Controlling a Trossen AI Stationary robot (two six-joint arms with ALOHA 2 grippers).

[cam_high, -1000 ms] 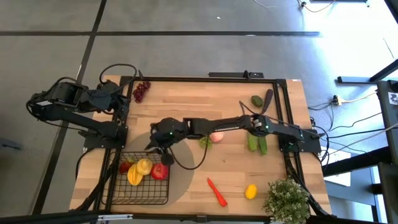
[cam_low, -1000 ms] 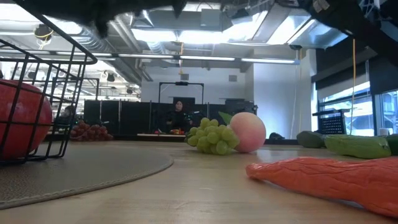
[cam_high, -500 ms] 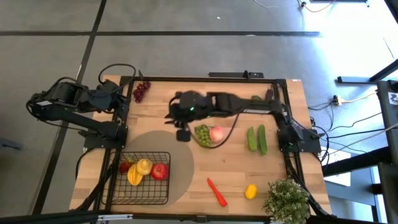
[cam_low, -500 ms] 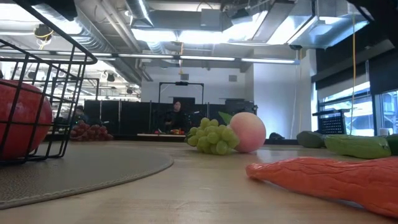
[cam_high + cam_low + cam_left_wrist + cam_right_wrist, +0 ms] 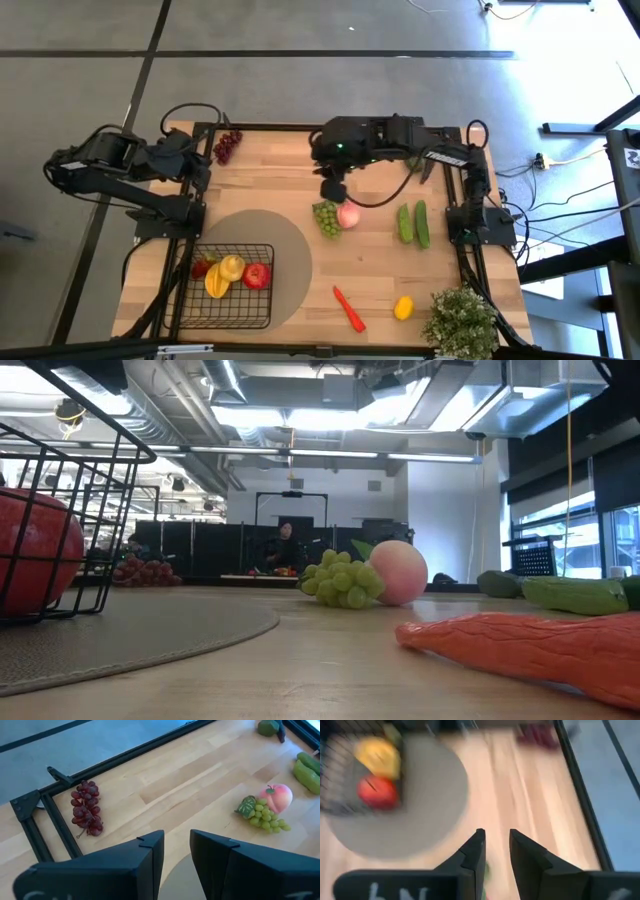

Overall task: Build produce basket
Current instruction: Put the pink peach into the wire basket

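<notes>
The black wire basket (image 5: 232,287) stands on the round tan mat near the table's near left corner. It holds a red apple (image 5: 257,277) and yellow fruits (image 5: 224,273). Green grapes (image 5: 325,217) and a pink peach (image 5: 348,215) lie together mid-table. Two cucumbers (image 5: 412,223), a red chili (image 5: 348,308) and a lemon (image 5: 403,308) lie to the right. Purple grapes (image 5: 227,146) lie at the far left. My right gripper (image 5: 333,188) hangs just beyond the green grapes, fingers a narrow gap apart (image 5: 495,840), holding nothing. My left gripper (image 5: 197,165) waits at the far left, also slightly open (image 5: 176,840).
A bushy potted plant (image 5: 460,320) stands at the near right corner. A dark eggplant and a green fruit (image 5: 413,161) lie partly under the right arm at the far right. Bare wood shows between the mat (image 5: 285,250) and the chili. People stand in the room behind (image 5: 285,545).
My right gripper has swung away from above the basket's far edge, toward the table's far edge and right, passing the green grapes. It now hangs beyond them and carries nothing. The fruits in the basket and on the table have stayed put.
</notes>
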